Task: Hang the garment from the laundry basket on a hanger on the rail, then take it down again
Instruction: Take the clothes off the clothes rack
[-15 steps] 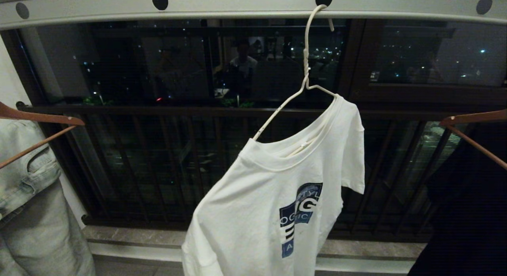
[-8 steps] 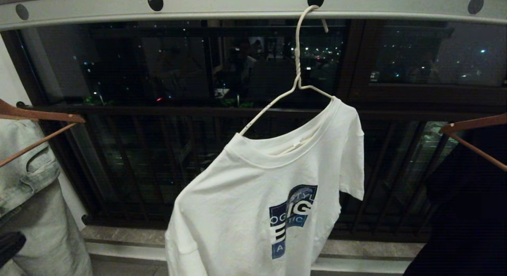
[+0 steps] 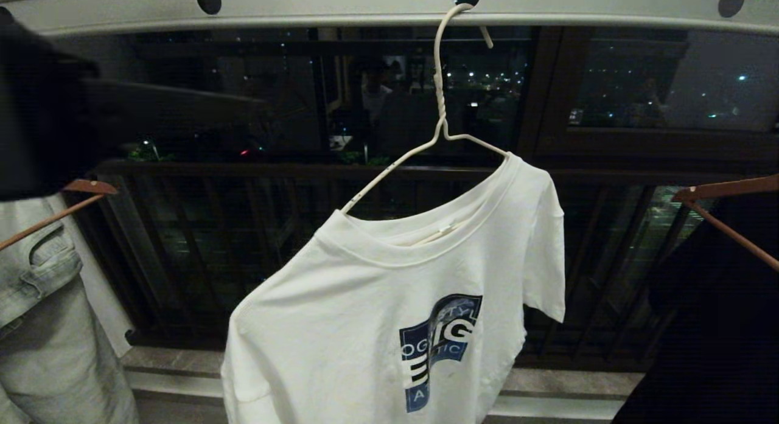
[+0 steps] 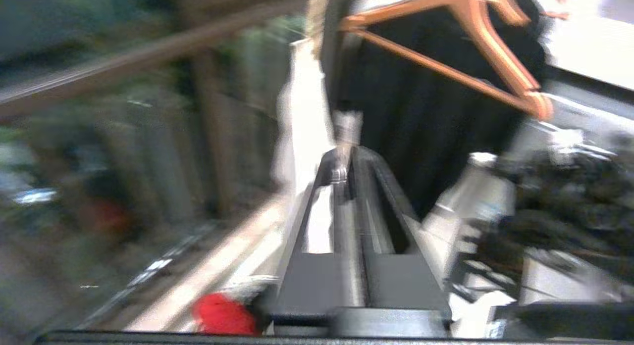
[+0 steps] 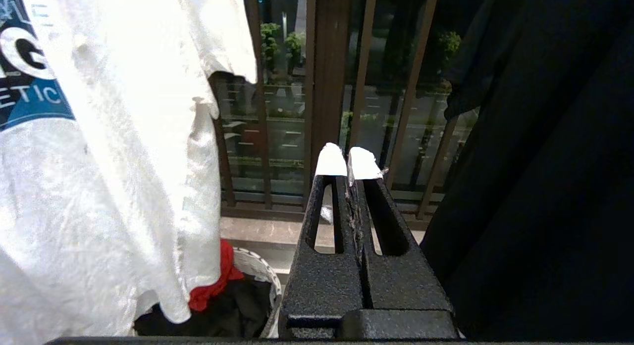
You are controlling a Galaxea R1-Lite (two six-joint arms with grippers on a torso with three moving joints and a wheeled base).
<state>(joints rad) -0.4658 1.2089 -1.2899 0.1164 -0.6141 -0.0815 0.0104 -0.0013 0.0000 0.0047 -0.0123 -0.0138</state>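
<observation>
The left tool (image 4: 346,169) has swung up into the head view at far left, where a second ago it was out of sight; its jaws look nearly closed on nothing, though blur hides how far. I judge it is starting the take-down. The soft white T-shirt (image 3: 389,302) hangs crookedly on the thin wire hanger (image 3: 438,107), hooked in a hole of the flat metal rail (image 3: 341,7). The right tool (image 5: 346,162) sits low and closed, empty, beside the perforated basket (image 5: 257,271).

garment (image 3: 377,314) hangs askew on hanger (image 3: 426,150) | hanger hooked in rail (image 3: 341,7) hole | left arm (image 3: 42,107) dark at upper left
</observation>
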